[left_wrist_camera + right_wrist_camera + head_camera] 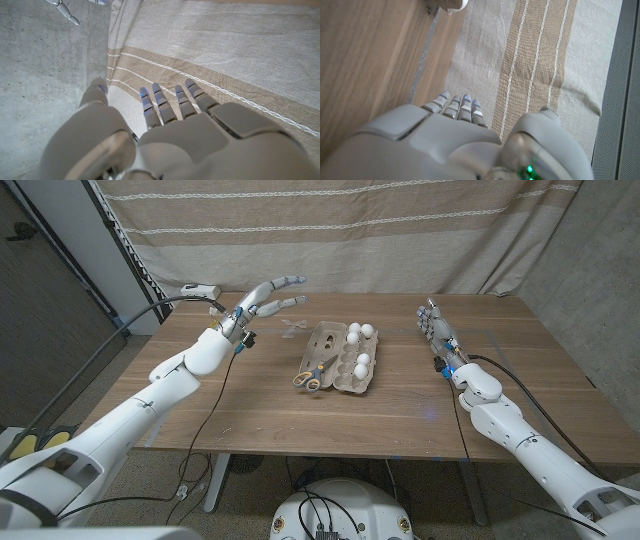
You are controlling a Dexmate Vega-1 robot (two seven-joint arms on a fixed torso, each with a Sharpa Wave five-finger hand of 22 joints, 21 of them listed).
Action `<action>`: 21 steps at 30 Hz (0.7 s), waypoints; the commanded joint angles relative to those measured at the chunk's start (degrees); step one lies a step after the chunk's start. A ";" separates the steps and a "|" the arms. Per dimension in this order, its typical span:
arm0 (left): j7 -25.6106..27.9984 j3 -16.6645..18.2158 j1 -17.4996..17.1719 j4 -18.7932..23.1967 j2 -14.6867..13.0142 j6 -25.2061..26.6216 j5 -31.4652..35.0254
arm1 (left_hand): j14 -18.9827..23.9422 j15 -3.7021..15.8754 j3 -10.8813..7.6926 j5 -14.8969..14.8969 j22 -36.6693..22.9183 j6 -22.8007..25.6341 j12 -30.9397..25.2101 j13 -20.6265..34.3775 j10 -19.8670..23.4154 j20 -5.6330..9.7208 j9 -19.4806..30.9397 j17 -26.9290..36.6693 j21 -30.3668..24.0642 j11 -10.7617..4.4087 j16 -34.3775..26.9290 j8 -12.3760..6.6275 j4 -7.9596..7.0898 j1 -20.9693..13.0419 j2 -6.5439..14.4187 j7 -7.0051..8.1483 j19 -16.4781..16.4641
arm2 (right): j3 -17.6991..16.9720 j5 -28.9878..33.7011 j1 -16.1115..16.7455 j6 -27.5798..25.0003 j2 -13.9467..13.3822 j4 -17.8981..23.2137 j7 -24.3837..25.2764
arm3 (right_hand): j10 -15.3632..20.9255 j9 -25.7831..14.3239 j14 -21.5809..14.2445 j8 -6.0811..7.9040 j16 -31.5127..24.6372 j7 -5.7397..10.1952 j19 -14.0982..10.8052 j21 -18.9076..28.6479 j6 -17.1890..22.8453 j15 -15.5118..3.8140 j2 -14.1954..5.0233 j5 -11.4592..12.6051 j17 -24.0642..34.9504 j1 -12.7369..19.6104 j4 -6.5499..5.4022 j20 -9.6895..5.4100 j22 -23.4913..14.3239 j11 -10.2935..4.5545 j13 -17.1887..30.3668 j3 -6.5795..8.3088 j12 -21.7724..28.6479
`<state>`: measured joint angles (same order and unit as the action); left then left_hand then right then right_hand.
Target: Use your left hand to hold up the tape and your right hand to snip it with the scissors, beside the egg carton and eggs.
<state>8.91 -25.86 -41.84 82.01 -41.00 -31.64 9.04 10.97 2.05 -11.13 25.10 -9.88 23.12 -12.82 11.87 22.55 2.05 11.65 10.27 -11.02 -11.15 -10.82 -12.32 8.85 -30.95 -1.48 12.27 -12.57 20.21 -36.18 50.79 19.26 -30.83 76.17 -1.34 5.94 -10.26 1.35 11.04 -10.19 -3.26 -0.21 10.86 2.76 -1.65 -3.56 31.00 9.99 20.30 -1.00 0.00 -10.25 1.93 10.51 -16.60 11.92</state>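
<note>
An open grey egg carton lies at the table's middle with white eggs in its right half. Scissors with yellow and blue handles rest across the carton's near left corner. A small clear object, apparently the tape, sits on the table just left of the carton; I cannot make out its shape. My left hand hovers above the table to the left of the tape, fingers spread toward the curtain and holding nothing; the left wrist view shows its palm side. My right hand is at the table right of the carton, fingers straight and together, empty, and its palm side appears in the right wrist view.
A white device with a black cable sits at the table's far left corner. A striped beige curtain hangs right behind the table's far edge. Bare wood stretches between the carton and the near edge.
</note>
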 commanded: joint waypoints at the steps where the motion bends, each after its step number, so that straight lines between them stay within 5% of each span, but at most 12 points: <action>1: 1.18 -0.27 1.20 2.29 -2.20 0.86 5.11 | -0.20 9.91 0.18 0.19 -0.08 -0.22 0.22 0.11 -0.08 5.52 0.30 0.12 0.00 0.08 0.13 0.04 -0.12 0.23 -0.88 0.27 -0.34 | 0.15 1.01 0.04 0.87 -0.71 -0.04 -0.38 | 0.10 -0.26 0.66 0.22 -0.11 0.07 0.81 0.30 0.34 -1.07 0.04 0.52 0.21 0.66 0.35 -0.35 -0.10 -0.37 0.17 -0.22 0.50; 21: 1.40 -2.64 4.64 2.91 -3.09 1.10 12.09 | -0.34 10.08 0.60 0.47 -0.10 0.49 0.24 0.13 -0.15 5.47 0.46 0.14 0.05 -0.11 0.12 -0.25 -0.27 0.59 -1.93 0.24 -0.22 | -0.37 0.66 1.01 1.11 -1.91 1.13 -1.12 | 0.00 -0.26 1.15 0.14 -0.04 0.07 1.55 0.12 0.29 -1.02 -0.18 0.55 0.21 0.78 0.41 -0.25 -0.11 -0.47 0.16 -0.18 0.46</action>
<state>10.61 -27.04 -39.26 84.26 -43.26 -30.69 17.76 10.76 2.25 -10.72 25.10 -9.88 23.34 -12.82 11.86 22.55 2.05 11.87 10.26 -11.02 -11.15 -10.82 -12.32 8.44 -30.26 -3.08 12.48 -12.57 20.19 -35.31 51.36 19.94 -32.28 76.97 -1.88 5.72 -10.26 1.96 11.04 -10.19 -3.27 0.84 10.85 2.76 -2.26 -3.56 31.00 9.99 20.30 -1.00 -0.39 -10.25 1.52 10.52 -16.61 11.92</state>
